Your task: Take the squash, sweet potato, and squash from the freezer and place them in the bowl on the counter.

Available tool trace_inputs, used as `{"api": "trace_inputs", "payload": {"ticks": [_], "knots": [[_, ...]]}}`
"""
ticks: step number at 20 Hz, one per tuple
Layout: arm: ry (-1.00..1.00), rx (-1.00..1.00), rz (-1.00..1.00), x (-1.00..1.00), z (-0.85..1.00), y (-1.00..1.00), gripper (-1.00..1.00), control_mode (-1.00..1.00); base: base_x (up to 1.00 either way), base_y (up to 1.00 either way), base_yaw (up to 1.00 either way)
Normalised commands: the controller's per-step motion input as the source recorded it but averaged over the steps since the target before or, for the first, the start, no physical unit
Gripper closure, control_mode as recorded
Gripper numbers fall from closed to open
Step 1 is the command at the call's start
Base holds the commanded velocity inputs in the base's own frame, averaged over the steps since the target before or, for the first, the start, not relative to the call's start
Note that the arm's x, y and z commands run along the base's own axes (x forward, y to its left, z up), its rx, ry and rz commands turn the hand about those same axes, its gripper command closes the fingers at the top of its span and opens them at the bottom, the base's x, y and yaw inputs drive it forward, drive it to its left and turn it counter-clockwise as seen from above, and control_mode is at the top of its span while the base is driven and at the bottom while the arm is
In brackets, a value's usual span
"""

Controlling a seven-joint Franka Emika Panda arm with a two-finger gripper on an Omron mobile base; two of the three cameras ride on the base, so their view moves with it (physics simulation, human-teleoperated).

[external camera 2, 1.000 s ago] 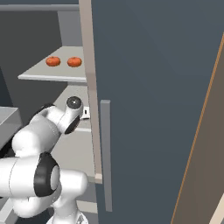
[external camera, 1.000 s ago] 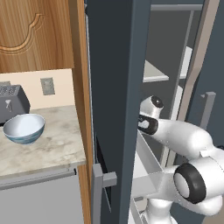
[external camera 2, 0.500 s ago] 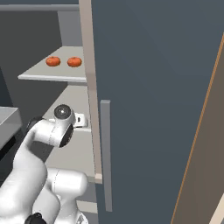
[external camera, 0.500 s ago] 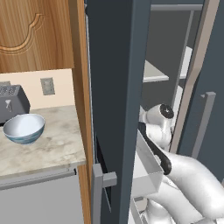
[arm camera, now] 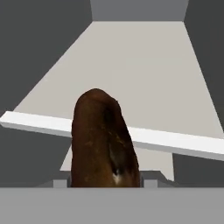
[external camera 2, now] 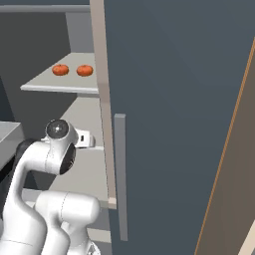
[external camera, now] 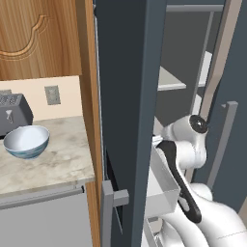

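Observation:
A brown sweet potato (arm camera: 105, 140) stands upright in the hand view, close to the camera, with my gripper (arm camera: 105, 183) shut on its lower end; the fingertips are mostly hidden behind it. Beyond it lies a pale grey freezer shelf (arm camera: 144, 65) with a white front edge. The freezer (external camera: 130, 96) stands open, and my arm (external camera: 193, 140) reaches into it. Two small round orange things (external camera 2: 60, 69) (external camera 2: 84, 70) lie on an upper shelf; I cannot tell whether they are the squash. The blue-and-white bowl (external camera: 26, 140) sits on the counter (external camera: 62, 164), left of the freezer.
A dark toaster (external camera: 12, 113) stands behind the bowl against the wall. A brown wooden cupboard (external camera: 38, 34) hangs above the counter. The freezer door (external camera 2: 174, 99) with its long grey handle (external camera 2: 120, 174) stands close to my arm's right. A clear drawer (external camera: 161, 190) juts out below.
The arm has changed its pose in front of the open freezer, its upper joint settling a little lower. Bowl, toaster and the orange things on the shelf stay where they were.

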Motion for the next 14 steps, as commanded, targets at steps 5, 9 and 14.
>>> {"api": "trace_inputs", "payload": {"ticks": [5, 9, 14], "knots": [[0.00, 0.00, -0.03, -0.57, 0.49, -0.10, 1.00, -1.00, 0.00, 0.00, 0.00], [0.00, 0.00, -0.03, -0.57, 0.39, -0.05, 1.00, -1.00, 0.00, 0.00, 0.00], [0.00, 0.00, -0.07, -0.65, 0.44, -0.07, 1.00, -1.00, 0.00, 0.00, 0.00]]}}
